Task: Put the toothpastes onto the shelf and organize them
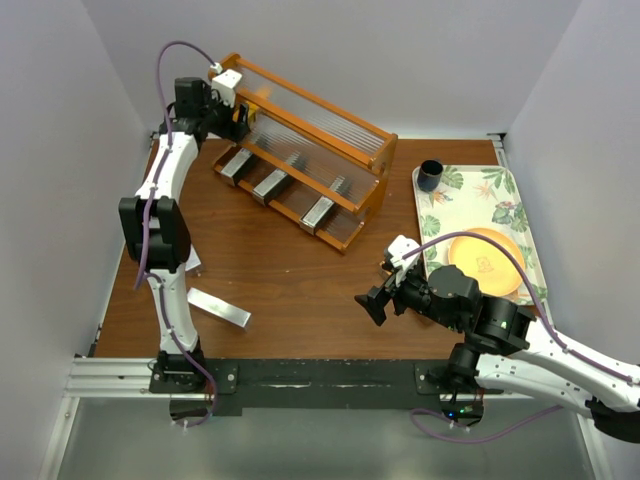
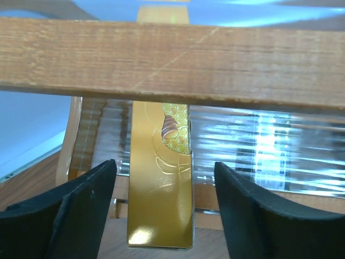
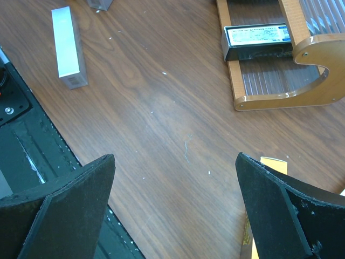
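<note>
1. While the right gripper (image 3: 175, 159) hangs wide open over the table (image 1: 300, 270) at 5 o'clock, holding nothing, a near orange carton (image 3: 273, 163) lies just beside its finger. It is mostly hidden, so I cannot tell its axis. Not shelved.
2. Loose silver carton (image 1: 220, 307) lies flat on the table at 7 o'clock, near the left arm's base. Long axis runs 10-to-4. Not shelved.
3. Hidden carton (image 1: 193, 263) peeks out from under the left arm at 8 o'clock. Too covered to tell its axis. Not shelved.
4. Shelf (image 1: 378, 180) sits mid-table toward 12 o'clock, its length running 10-to-4. Three silver cartons (image 1: 270, 184) are done on the lowest tier, side by side with gaps. Each long axis runs 1-to-7, crosswise to the shelf.
5. Left gripper (image 2: 165, 163) is farthest, at 11 o'clock, up at a higher tier of the shelf. Its fingers stand apart on either side of the shelved orange carton (image 2: 160, 199), with a gap on both sides, so it is not gripping. In the wrist view the carton's long axis runs 12-to-6, against the ribbed panel behind the wooden rail. By my count four are shelved and at least three are left, likely about half done.
</note>
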Robot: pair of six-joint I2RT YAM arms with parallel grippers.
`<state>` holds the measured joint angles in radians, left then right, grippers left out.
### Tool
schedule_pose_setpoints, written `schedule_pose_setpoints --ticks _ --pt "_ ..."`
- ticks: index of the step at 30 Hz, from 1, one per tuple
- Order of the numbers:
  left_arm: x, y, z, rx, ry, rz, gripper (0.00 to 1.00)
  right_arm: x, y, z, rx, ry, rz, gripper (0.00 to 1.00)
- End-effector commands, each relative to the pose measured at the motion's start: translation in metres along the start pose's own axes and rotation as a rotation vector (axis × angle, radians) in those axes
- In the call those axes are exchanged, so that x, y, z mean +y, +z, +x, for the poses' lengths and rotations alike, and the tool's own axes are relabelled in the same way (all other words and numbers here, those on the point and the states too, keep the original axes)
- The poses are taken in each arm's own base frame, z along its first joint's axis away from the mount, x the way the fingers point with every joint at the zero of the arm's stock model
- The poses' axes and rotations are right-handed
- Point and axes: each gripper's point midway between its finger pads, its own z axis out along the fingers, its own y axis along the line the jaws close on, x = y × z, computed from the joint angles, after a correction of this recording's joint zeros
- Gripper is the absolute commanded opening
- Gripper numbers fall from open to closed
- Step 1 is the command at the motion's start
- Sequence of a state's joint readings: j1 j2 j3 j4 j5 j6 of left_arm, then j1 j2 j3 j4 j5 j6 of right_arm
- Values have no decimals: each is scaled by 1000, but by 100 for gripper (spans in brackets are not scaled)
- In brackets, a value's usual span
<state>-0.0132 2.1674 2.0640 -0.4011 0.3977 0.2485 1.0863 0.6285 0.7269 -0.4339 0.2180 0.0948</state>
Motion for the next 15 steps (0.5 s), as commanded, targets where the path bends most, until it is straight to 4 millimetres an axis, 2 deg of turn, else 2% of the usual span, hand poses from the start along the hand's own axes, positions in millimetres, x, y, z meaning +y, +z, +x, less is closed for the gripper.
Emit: schedule_pose_setpoints --ticks 1,3,5,6,7,8,9,10,11,12,13,14,15 --pt "15 -18 -26 -85 13 -10 82 -1 1 -3 -8 12 12 99" --pt "13 -24 -29 -93 5 -14 89 0 0 -5 -5 16 6 99" --pt "9 -41 -45 -129 12 -22 93 0 -3 -8 -2 23 6 99" --pt "7 -45 -41 -122 -2 -24 95 0 -4 -8 1 35 8 99" --pt "6 -62 -56 -153 4 -48 97 0 -7 -10 5 38 8 99" --pt "3 -65 -49 -148 -6 -56 100 0 -8 -10 12 47 11 99" --pt "2 -73 -51 -161 -17 -70 100 -1 -9 -10 17 52 14 99" --pt "-1 -95 -67 -203 -10 -98 100 -4 -11 -12 20 57 32 99" --pt "-5 -97 -55 -203 -24 -106 100 -5 -11 -11 29 69 44 99" --pt "-8 -107 -59 -224 -45 -117 100 -7 -11 -10 38 73 56 99" --pt "-14 -132 -75 -276 -39 -136 100 -12 -13 -10 52 72 88 99" --pt "-20 -135 -62 -272 -67 -133 100 -14 -10 -6 81 71 105 99" --pt "-25 -143 -62 -285 -75 -134 100 -16 -10 -5 96 68 121 99"
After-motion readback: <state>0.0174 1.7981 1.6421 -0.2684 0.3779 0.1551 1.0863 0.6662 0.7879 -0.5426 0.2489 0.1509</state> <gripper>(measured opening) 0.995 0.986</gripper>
